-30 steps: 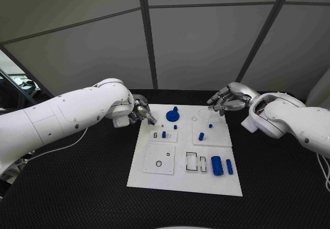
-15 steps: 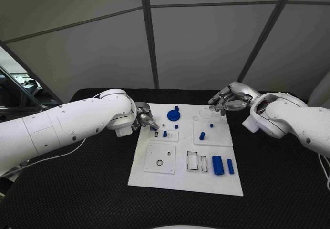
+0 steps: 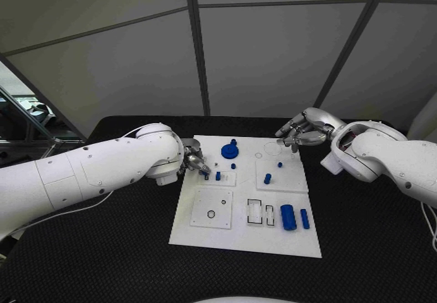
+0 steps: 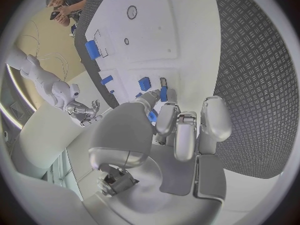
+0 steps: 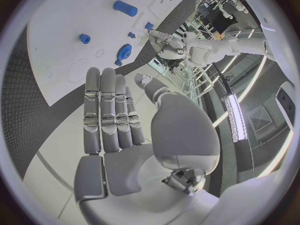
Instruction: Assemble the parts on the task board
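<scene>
The black table [image 3: 109, 252] carries the white board [image 3: 228, 237]. Left hand [image 3: 193, 159], at its left edge, pinches a small blue part [image 4: 164, 93]; right hand [image 3: 299, 131] hovers empty, fingers straight. Parts look light, rigid, slippery; best pinched across the sides.

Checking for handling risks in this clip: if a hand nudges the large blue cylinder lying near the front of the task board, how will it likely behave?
The large blue cylinder lies on its side on the flat task board, so a sideways nudge would probably roll it. It looks like rigid moulded plastic, likely stiff and fairly light. Its smooth round surface might slip between fingertips.
</scene>
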`<state>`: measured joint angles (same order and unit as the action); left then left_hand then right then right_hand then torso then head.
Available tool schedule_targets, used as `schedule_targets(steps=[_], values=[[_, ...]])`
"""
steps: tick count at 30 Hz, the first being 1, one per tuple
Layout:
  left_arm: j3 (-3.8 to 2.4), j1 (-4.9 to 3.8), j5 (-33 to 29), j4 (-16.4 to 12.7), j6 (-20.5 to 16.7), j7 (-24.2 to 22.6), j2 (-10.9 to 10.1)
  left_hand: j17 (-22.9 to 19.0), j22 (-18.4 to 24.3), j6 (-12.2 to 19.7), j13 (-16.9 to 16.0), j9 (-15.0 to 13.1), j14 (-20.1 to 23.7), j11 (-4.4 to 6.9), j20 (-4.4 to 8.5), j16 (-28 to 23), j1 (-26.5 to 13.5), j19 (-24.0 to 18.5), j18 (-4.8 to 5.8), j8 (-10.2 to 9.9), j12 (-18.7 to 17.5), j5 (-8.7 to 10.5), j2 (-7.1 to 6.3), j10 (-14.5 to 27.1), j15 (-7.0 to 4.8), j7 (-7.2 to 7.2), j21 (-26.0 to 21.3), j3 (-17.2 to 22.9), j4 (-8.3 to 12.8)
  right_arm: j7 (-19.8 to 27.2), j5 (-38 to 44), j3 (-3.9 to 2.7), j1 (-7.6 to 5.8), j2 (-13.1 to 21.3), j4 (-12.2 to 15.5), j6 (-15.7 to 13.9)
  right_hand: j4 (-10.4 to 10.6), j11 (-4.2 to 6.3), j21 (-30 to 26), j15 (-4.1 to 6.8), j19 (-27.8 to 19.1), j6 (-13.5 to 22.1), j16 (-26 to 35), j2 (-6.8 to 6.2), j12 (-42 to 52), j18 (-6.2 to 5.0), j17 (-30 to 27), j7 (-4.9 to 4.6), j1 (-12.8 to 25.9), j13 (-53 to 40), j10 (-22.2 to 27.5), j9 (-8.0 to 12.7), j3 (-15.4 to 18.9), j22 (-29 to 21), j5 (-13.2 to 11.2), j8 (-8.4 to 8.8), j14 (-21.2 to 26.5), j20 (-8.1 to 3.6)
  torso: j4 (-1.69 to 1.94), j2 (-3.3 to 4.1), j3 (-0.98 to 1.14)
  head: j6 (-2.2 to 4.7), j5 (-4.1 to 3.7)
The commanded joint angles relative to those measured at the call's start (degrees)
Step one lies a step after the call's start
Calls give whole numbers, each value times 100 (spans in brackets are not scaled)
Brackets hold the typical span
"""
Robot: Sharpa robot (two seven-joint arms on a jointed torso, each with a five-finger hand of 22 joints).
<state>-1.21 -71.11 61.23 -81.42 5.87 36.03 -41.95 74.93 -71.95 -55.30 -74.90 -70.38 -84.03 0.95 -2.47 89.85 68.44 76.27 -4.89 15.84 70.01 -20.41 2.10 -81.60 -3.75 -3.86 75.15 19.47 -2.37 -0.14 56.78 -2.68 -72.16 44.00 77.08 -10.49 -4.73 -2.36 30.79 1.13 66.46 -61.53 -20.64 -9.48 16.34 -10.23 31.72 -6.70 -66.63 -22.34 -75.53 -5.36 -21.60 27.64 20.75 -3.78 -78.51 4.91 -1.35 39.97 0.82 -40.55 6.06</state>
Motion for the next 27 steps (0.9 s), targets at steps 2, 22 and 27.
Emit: schedule_targets(steps=[2, 22, 27], values=[[26, 3, 415, -36, 30, 80, 17, 1507, -21, -121, -630, -11, -597, 23, 9, 15, -73, 42, 8, 57, 52, -27, 10, -34, -45, 123, 40, 454, 412, 29, 27, -2, -11, -1, 18, 29, 31, 18, -37, -11, 0, 37, 21, 0, -28, -13, 5, -4, 23, -9, 41, 5, 8, -6, 12, 11, 47, 34, 2, -3, 3, -23, -2], [67, 27, 484, -195, 350, 160, -16, 1507, -41, -148, -644, -38, -597, 40, 21, 15, -102, 58, 13, 112, 89, 5, 25, -58, -57, 144, 52, 473, 408, 33, 33, -2, -10, -5, 18, 37, 37, 15, -44, -14, -2, 37, 29, 5, -32, -13, 7, -5, 28, -9, 46, 5, 8, -10, 8, 9, 51, 36, 4, -5, -2, -62, 24], [69, 31, 506, -228, 425, 180, -26, 1507, -43, -152, -645, -48, -597, 47, 25, 15, -90, 58, 13, 130, 94, 9, 36, -62, -61, 150, 52, 495, 425, 33, 33, -2, -10, -7, 14, 38, 37, 15, -44, -14, -2, 37, 29, 5, -32, -13, 7, -5, 28, -9, 46, 5, 8, -10, 8, 9, 51, 36, 4, -6, -1, -71, 54]])
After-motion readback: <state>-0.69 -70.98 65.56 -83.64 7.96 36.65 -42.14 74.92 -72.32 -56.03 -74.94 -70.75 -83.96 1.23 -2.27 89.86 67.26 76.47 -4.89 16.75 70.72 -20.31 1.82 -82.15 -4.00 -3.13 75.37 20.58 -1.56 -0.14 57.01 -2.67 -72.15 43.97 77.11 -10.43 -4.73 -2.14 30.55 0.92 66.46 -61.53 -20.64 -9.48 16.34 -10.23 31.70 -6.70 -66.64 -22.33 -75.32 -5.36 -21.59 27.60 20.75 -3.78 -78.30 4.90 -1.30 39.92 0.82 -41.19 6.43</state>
